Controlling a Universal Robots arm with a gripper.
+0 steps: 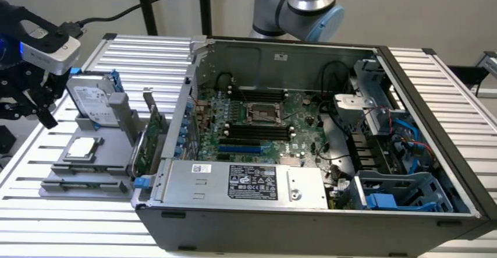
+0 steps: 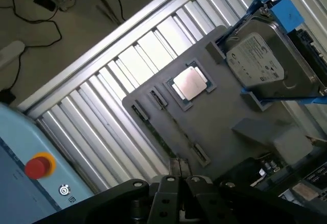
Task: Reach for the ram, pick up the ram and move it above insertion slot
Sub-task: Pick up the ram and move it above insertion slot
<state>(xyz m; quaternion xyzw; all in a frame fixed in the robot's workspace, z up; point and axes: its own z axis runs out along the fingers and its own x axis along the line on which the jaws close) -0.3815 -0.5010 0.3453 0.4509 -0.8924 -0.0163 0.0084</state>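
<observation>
slatted table, tool closed, over gray tray

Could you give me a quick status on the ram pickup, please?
Black hand shut, empty, near grey tray. Long thin green ram stick in tray slot, untouched. Silver hard drive alongside, not blocking.

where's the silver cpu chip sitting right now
The cpu chip lies flat on the grey holder, on the exterior view's left of the open computer case and nearer the camera than the upright hard drive.
</observation>
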